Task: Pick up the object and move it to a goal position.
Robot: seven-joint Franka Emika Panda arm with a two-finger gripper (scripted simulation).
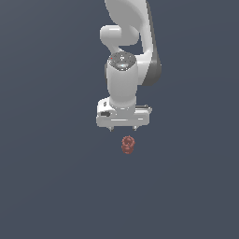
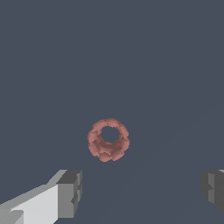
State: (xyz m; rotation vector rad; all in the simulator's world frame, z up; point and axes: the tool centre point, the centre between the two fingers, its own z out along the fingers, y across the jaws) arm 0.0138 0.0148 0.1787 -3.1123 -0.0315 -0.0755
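The object (image 1: 128,144) is a small dark-red lumpy piece like two stacked rings, lying on the flat grey surface just below the white arm's hand in the exterior view. In the wrist view the object (image 2: 108,139) shows as a ring with a hollow centre. My gripper (image 1: 123,128) hangs above and slightly behind it, open, with only short finger stubs showing. The wrist view has the gripper (image 2: 142,192) with one grey fingertip (image 2: 70,192) and the other fingertip (image 2: 213,189) wide apart, nothing between them. The object lies ahead of the fingertips, apart from both.
A plain dark grey-blue surface (image 1: 56,186) fills both views. The white arm (image 1: 125,51) rises from the hand toward the exterior view's upper edge. No other objects or marked goal show.
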